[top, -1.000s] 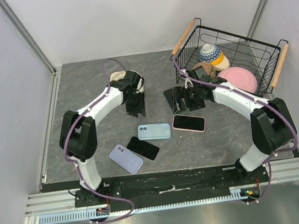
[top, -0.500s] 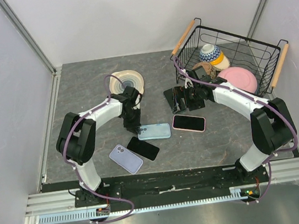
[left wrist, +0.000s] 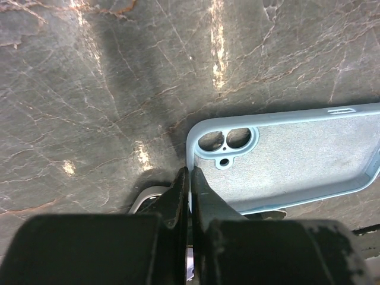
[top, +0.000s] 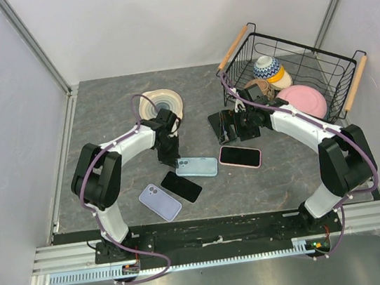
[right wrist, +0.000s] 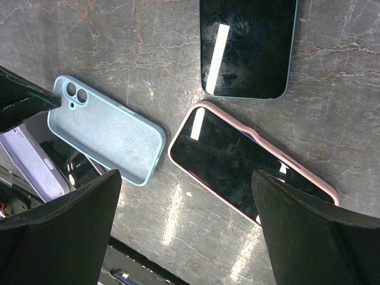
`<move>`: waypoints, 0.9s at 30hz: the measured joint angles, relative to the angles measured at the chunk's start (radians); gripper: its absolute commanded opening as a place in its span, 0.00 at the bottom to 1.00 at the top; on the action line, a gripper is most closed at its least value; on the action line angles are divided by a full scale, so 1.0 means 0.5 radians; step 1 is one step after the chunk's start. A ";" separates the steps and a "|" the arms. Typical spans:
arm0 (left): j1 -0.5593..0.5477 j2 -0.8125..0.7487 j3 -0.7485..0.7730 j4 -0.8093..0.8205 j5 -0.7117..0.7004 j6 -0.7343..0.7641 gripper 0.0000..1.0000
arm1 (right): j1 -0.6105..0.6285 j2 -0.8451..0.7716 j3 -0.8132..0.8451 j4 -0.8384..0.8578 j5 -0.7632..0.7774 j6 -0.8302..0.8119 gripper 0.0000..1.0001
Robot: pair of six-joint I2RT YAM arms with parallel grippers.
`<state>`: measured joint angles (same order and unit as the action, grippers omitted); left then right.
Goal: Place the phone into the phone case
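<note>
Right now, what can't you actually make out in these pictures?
Left wrist view: the blue case runs off the right edge; the left gripper covers a pale object beneath it.
Right wrist view: the black phone is cut by the top edge; the right gripper hides part of the lilac item.
Top view: the right gripper and whatever lies under it merge darkly.

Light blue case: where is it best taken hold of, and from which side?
Grip the light blue case by the thin wall at its short end beside the camera cutouts, coming from above, one finger inside, one outside. It lies flat, open side up, so only that upright rim offers a pinch. The left gripper is shut there.
</note>
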<state>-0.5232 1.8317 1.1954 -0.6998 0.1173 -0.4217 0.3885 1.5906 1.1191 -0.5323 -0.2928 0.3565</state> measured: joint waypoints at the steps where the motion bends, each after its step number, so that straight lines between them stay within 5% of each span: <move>1: -0.002 0.000 0.001 0.009 -0.011 -0.011 0.02 | 0.000 0.000 -0.001 0.001 0.000 0.000 0.98; 25: -0.002 -0.093 -0.163 0.250 -0.112 -0.114 0.02 | 0.001 0.000 -0.031 0.002 -0.001 0.014 0.98; 27: -0.001 -0.098 -0.185 0.269 -0.111 -0.121 0.13 | 0.001 0.000 -0.033 0.002 -0.001 0.013 0.98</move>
<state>-0.5236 1.7824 1.1027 -0.5652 0.0616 -0.4820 0.3889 1.5906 1.1027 -0.5316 -0.2932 0.3630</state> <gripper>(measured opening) 0.032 0.982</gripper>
